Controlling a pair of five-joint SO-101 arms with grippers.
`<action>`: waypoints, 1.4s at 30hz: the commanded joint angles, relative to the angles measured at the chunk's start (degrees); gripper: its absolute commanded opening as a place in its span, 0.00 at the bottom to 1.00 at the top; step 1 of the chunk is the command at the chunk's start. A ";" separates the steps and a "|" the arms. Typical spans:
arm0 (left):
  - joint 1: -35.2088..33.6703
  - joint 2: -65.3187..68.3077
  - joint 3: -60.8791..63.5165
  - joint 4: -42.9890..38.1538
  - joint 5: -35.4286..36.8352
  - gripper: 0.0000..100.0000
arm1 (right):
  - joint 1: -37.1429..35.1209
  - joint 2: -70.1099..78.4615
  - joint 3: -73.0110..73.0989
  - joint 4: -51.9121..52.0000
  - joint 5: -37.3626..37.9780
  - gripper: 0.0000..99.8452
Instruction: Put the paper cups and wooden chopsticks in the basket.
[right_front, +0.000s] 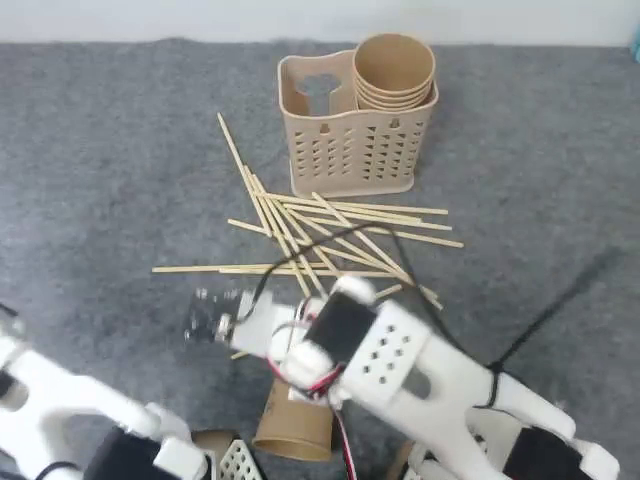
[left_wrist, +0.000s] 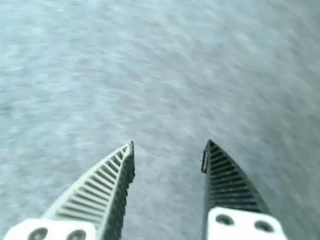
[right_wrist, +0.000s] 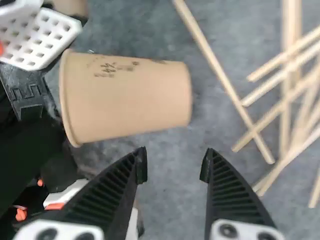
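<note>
Basket (right_front: 350, 150) stands upright at the far side of the desk (right_front: 100, 150). It has two compartments.
- One compartment holds a nested stack of paper cups (right_front: 394, 65), four or five rims as far as I can count. Nesting likely keeps them to one side, leaving the other compartment, which looks bare, for the sticks.

Chopsticks (right_front: 330, 235) lie flat in a crossed heap just in front of the basket, none of them in it. There are more than a dozen, but they overlap too much for an exact tally.

One loose cup (right_front: 295, 425) lies on its side near the arms, well apart from the basket. In the right wrist view this loose cup (right_wrist: 125, 102) is just ahead of the fingertips, with chopsticks (right_wrist: 280, 75) off to one side.
- A tan shape (right_front: 210, 440) beside it may be a second cup (mostly hidden, can't confirm).

Right end effector (right_wrist: 174, 160): moderately parted and holding nothing.
- It is moving past the cup, probably towards the chopsticks.
- The gap looks narrow for the cup's full width.

Left end effector (left_wrist: 170, 150): partly open and holding nothing, over bare desk (left_wrist: 150, 60). It is apparently kept out of the right arm's (right_front: 385, 355) way.

Judgement: most cups are stowed, at least one is left, and all the chopsticks remain.
</note>
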 joint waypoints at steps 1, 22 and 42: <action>-5.80 -1.76 -3.12 -4.84 0.26 0.21 | -4.26 -2.68 7.56 -6.29 -2.37 0.18; -6.95 -1.67 -2.24 -6.33 0.26 0.21 | 12.70 -2.42 23.12 -39.60 -4.13 0.18; -6.77 -1.67 -1.71 -6.42 0.26 0.21 | -1.01 -3.21 -3.34 0.40 -8.79 0.18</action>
